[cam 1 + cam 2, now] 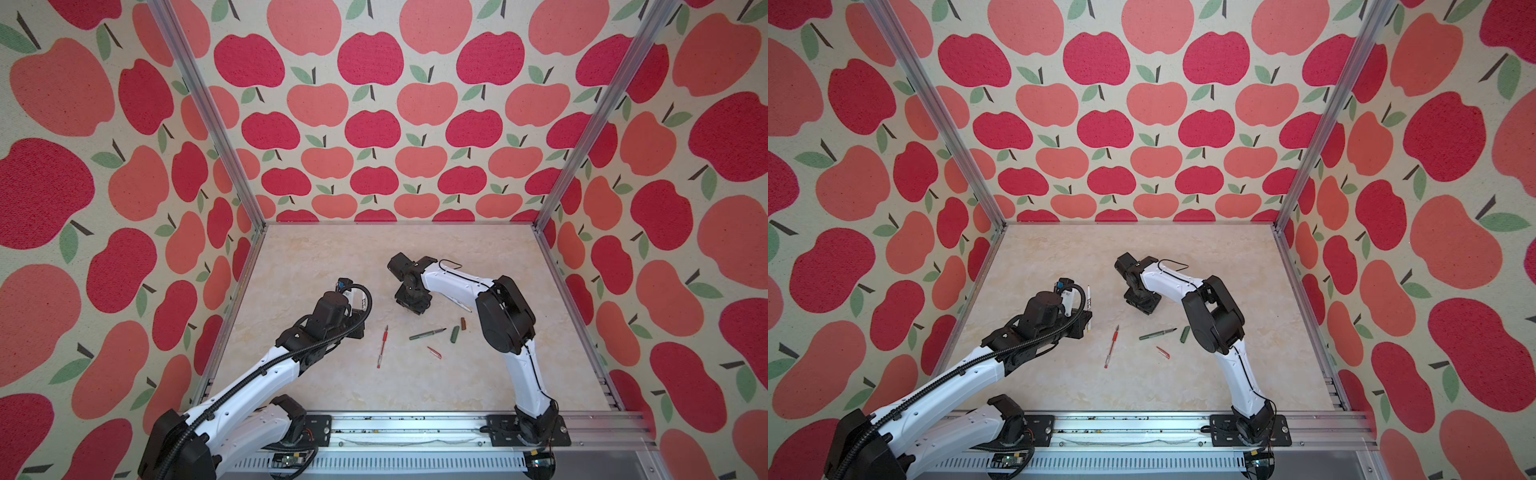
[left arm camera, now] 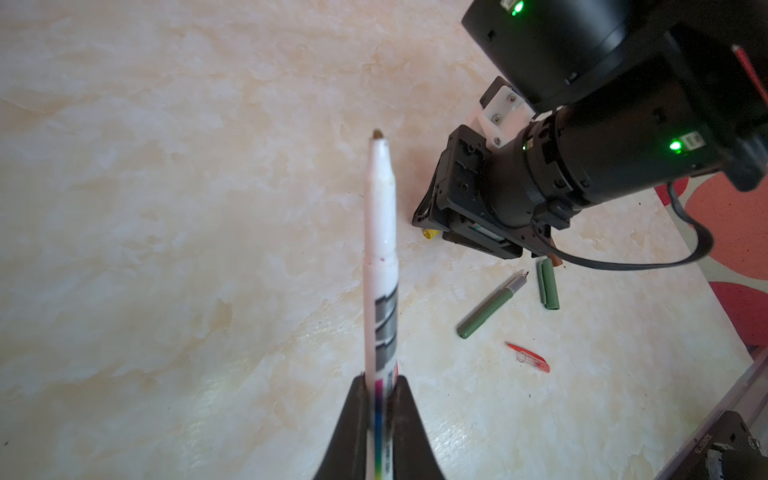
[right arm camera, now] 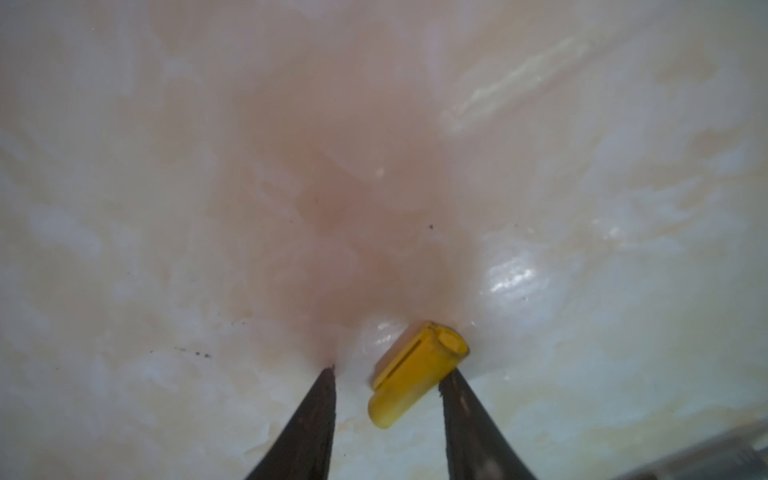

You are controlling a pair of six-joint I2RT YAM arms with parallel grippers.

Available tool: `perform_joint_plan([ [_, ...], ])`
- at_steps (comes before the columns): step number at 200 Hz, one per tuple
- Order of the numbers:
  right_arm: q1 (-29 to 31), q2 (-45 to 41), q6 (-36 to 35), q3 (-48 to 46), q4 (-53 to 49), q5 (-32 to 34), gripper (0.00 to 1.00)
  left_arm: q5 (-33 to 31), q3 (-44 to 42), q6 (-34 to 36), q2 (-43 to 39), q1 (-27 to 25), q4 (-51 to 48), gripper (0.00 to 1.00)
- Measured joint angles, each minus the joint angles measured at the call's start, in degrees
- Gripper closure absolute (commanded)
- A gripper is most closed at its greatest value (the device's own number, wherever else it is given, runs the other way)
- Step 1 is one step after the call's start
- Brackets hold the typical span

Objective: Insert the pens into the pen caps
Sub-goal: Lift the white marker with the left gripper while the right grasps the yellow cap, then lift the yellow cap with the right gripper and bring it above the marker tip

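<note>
Yellow cap: lies flat on the table, between the fingers of my right end effector. Its long axis runs slantwise across the gap, not square to the fingers. One finger meets the cap's side, or nearly. The other finger stands clear of it, with bare table between. So the right jaws are partly open and straddle the cap, and I judge it not yet gripped. Both fingertips sit down at the table surface. In both top views the cap is hidden under this end effector. The left wrist view shows only a yellow end poking out below it. My left end effector is clamped shut on the white pen, whose tip points away from the fingers. The tip colour reads dull olive-brown, uncertain. The left arm is well apart from the cap, and the right is the nearer. Judgement: squeezing on a slanted cap may turn it; square it first.
</note>
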Motion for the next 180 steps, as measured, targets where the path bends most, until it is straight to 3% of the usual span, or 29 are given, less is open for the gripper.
perform_joint_plan([
  [42, -1.11, 0.15, -3.21, 0.09, -0.20, 0.00, 0.58, 0.02, 0.00, 0.00, 0.09, 0.09, 0.22, 0.90],
  [127, -2.54, -0.24, -10.16, -1.36, 2.99, -2.21, 0.80, 1.11, 0.00, -0.02, 2.67, 0.11, 1.33, 0.91],
  [180, -2.64, -2.62, -12.15, -6.03, 9.94, -4.09, 0.83, 1.55, 0.00, -0.02, 3.52, 0.11, 1.92, 0.91],
])
